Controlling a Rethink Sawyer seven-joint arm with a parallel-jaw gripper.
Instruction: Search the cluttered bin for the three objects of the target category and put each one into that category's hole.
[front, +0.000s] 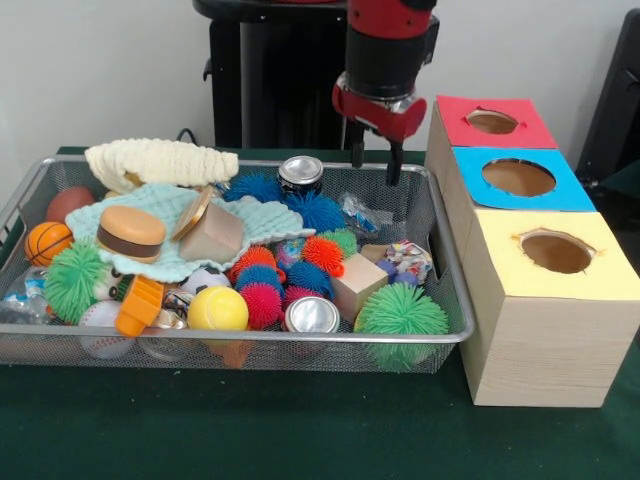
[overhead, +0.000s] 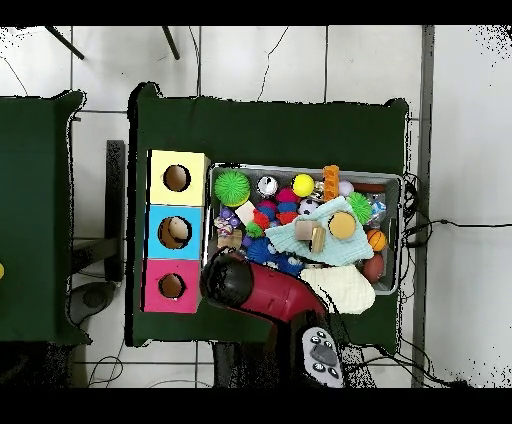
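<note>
The cluttered bin (front: 250, 338) is a wide wire-mesh tray full of toys; it also shows in the overhead view (overhead: 300, 168). Three wooden boxes with holes stand to its right: red top (front: 495, 122), blue top (front: 520, 178), yellow top (front: 555, 250). My gripper (front: 375, 162) hangs open and empty over the bin's far right corner, next to the red box and near a can (front: 300, 172). In the overhead view the red arm (overhead: 260, 290) hides the gripper. Spiky balls lie in the bin, green (front: 400, 312), orange (front: 322, 253) and blue (front: 318, 212).
The bin also holds a second can (front: 312, 316), a wooden block (front: 357, 285), a toy burger (front: 131, 232), a yellow ball (front: 217, 309), a basketball (front: 47, 242), a cream knitted cloth (front: 160, 160) and a mint cloth (front: 260, 215). Green table cloth (front: 250, 430) lies in front.
</note>
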